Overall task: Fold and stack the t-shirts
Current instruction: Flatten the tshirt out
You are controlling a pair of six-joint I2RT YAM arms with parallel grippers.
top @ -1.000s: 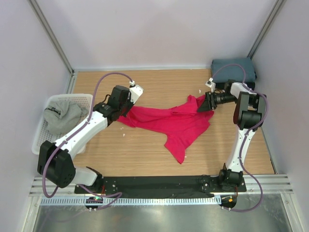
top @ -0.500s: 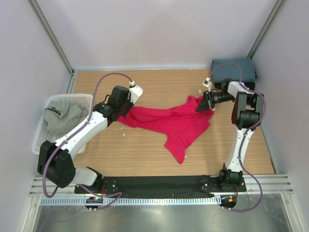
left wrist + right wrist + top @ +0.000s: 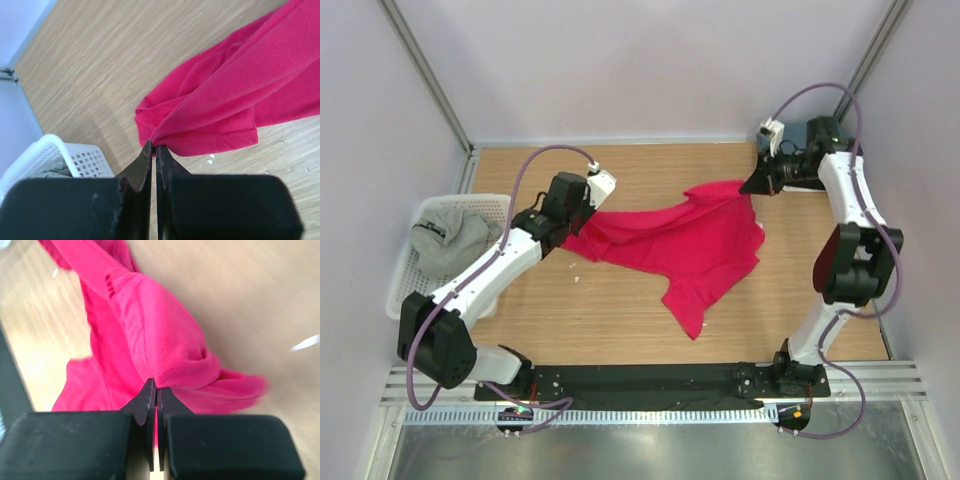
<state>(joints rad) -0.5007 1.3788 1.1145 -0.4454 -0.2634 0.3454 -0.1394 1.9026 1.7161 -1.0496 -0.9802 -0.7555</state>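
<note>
A crimson-red t-shirt [image 3: 685, 245] stretches across the middle of the wooden table, hanging between both arms. My left gripper [image 3: 572, 232] is shut on its left edge; the pinched cloth [image 3: 165, 132] bunches right at my fingertips [image 3: 154, 146]. My right gripper [image 3: 750, 186] is shut on the shirt's upper right corner [image 3: 165, 360] and holds it lifted near the back right. A light grey t-shirt [image 3: 448, 240] lies in the white basket. A slate-blue t-shirt [image 3: 802, 135] sits folded in the back right corner, partly hidden by my right arm.
The white mesh basket [image 3: 408, 283] stands against the left wall; its rim [image 3: 60, 150] shows beside my left fingers. Walls close in on the left, back and right. A black base rail [image 3: 640, 382] runs along the near edge.
My right gripper closed on the red shirt's corner, then rose and swung back toward the far right, pulling the cloth up and taut. The left gripper kept its hold and barely moved.
</note>
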